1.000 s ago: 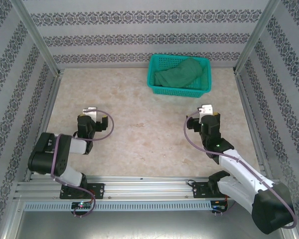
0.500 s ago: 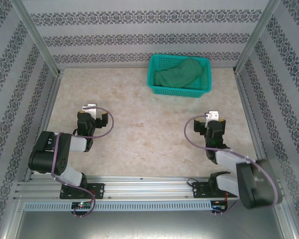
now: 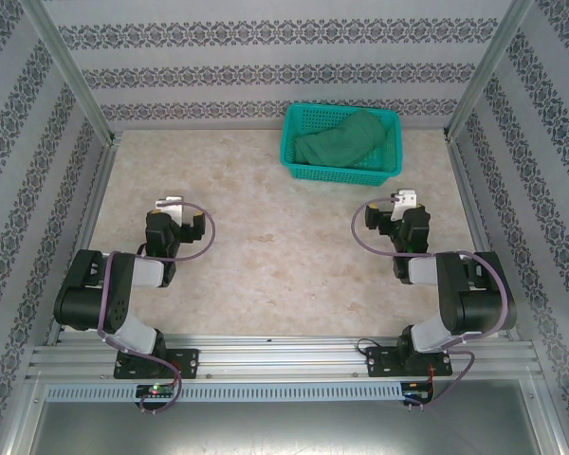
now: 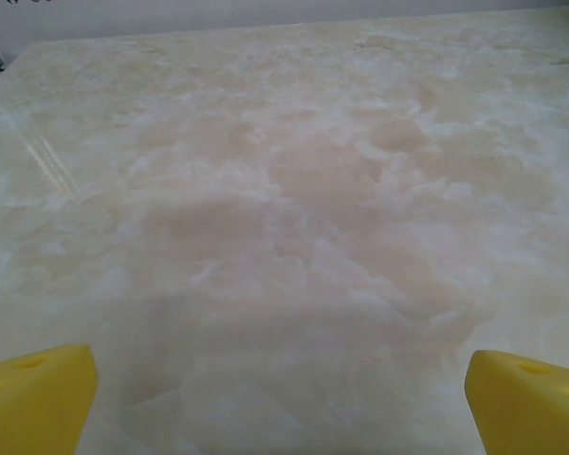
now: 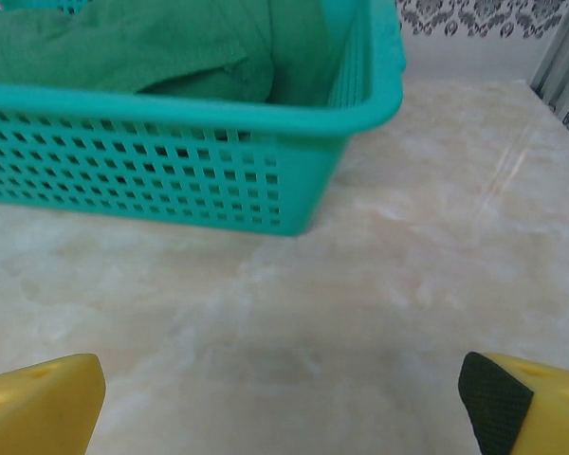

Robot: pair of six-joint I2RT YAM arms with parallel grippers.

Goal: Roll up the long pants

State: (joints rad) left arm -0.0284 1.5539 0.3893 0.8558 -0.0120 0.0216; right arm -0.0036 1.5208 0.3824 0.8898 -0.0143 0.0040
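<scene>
From above, my left gripper [image 3: 171, 204] sits over the bare table [image 3: 266, 265], left of centre, about where it was a second ago. My right gripper [image 3: 405, 199] has shifted a little toward the far right. That arm was stretched out low to the right before and is now folded up over its base. The pants [image 3: 346, 140] lie bunched in the basket [image 3: 299, 172] at the far edge, unmoved and well apart from both grippers.

Left wrist: my yellow fingers [image 4: 33, 398] stand wide apart at the bottom corners, empty, with bare table between them.

Right wrist: my fingers [image 5: 38, 403] are likewise spread wide, holding nothing. The basket's near wall stands ahead to the left, with the pants heaped inside.
</scene>
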